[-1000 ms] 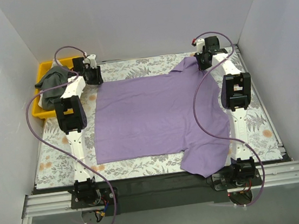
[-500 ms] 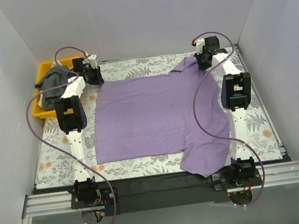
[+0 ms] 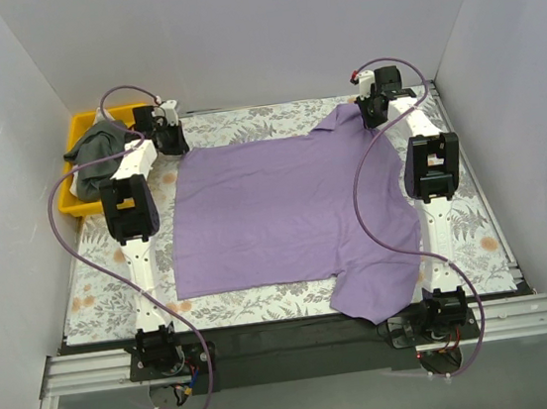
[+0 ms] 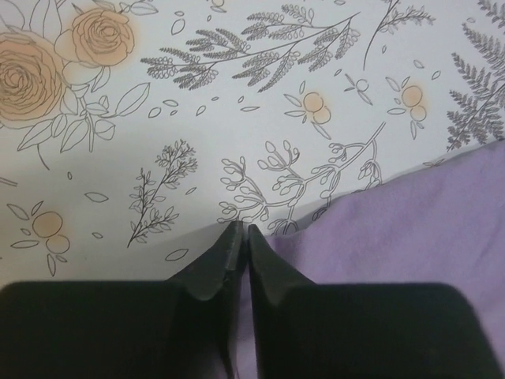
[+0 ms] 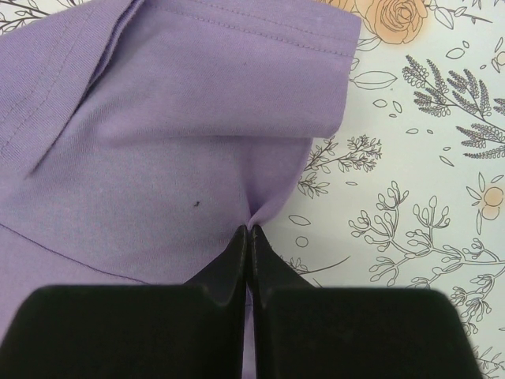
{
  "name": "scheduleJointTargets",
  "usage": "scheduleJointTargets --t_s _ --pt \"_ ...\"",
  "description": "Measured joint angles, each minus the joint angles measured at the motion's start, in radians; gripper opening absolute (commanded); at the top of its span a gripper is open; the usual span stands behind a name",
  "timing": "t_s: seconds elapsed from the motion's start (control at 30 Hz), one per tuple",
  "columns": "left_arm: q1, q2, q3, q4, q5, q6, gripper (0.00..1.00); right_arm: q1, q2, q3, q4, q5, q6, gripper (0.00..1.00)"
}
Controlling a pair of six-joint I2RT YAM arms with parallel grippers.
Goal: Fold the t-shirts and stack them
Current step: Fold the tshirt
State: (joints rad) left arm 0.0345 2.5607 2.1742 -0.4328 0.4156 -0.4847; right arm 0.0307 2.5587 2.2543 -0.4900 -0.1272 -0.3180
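The lilac-purple t-shirt (image 3: 285, 213) lies spread flat on the floral table, and one sleeve hangs over the near edge at the right. My left gripper (image 3: 171, 137) is at the shirt's far left corner. In the left wrist view it (image 4: 239, 230) is shut, with lilac cloth (image 4: 394, 229) showing between the fingers. My right gripper (image 3: 374, 110) is at the far right sleeve. In the right wrist view it (image 5: 248, 229) is shut on a puckered fold of the lilac cloth (image 5: 173, 142). The dark grey-green t-shirt (image 3: 99, 146) lies bunched in the tray.
A yellow plastic tray (image 3: 79, 124) stands at the far left corner beside the left arm. White walls close in the table on three sides. Purple cables loop over both arms. The floral tablecloth (image 4: 237, 95) lies bare beyond the shirt's edge.
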Motion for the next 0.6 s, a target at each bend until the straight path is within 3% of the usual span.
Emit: scheduleJointTargets --t_s 0.33,0.6 --pt "0.01 -0.003 -0.009 0.017 -0.007 -0.012 0.0 0.0 -0.005 -0.002 -0.003 0.0 0.0 0.01" --pt "0.042 -0.089 -0.143 0.078 0.011 -0.023 0.0 -0.007 -0.064 -0.032 -0.008 0.0 0.002 0.01"
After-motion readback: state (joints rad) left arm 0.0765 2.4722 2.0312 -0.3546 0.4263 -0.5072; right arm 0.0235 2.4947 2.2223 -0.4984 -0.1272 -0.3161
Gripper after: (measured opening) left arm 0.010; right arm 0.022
